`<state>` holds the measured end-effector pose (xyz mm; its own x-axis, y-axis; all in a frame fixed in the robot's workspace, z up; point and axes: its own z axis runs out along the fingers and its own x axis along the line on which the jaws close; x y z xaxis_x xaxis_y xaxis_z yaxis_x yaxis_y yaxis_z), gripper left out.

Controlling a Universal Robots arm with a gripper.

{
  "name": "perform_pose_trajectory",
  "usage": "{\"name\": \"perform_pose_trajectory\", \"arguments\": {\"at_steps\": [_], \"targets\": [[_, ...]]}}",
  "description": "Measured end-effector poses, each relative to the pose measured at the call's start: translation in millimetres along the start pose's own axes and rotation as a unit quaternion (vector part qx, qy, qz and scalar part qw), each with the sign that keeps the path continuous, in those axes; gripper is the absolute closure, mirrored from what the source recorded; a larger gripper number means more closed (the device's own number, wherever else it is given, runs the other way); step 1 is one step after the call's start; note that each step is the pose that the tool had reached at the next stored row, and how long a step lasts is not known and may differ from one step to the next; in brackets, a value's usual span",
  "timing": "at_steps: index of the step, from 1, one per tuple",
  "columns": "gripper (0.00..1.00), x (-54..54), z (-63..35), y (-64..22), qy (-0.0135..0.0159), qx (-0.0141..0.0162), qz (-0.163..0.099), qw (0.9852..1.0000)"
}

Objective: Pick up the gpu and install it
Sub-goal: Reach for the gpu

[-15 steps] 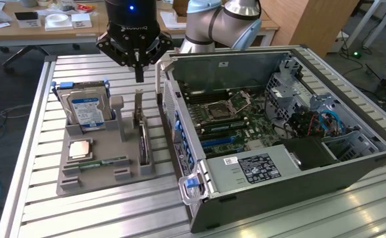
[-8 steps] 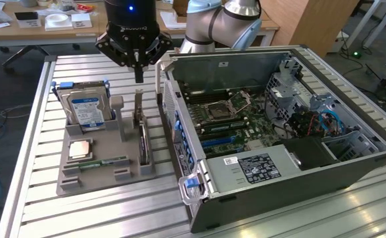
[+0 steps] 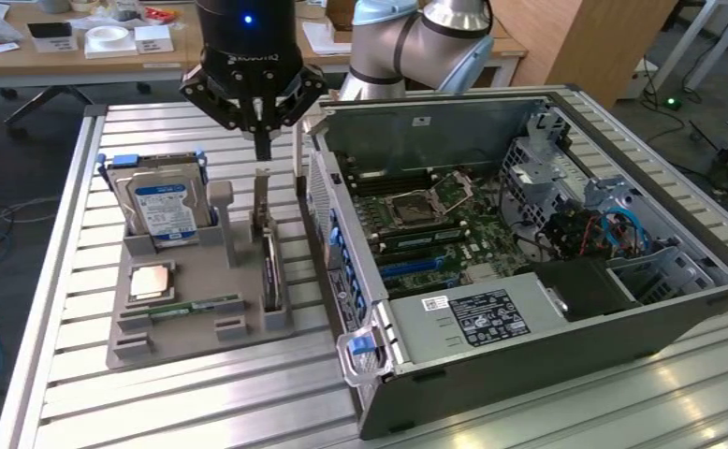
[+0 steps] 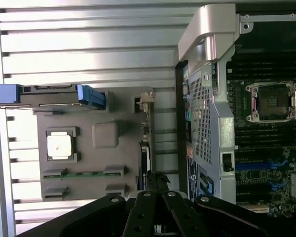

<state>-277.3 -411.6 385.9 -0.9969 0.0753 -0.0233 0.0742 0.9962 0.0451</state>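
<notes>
Exterior view slants down, wrist view straight down, sharing tray (image 3: 139,348) (image 4: 89,157).

On the table (image 3: 214,402), the holder (image 3: 189,332) is sitting at the exterior view's left of the case (image 3: 489,393), with the gpu (image 3: 270,262) standing in it.

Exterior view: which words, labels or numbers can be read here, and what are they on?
Nothing reads clearly.
Hard drive label: print too small.
Black sticker in the computer case: too small.
White lettering above the fingers: blurred.
</notes>
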Motion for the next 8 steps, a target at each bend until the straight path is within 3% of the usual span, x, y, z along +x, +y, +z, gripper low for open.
{"name": "perform_pose_trajectory", "arguments": {"at_steps": [8], "targets": [[0.89, -0.7, -0.5, -10.4, 0.0, 0.0, 0.0, 1.0]]}}
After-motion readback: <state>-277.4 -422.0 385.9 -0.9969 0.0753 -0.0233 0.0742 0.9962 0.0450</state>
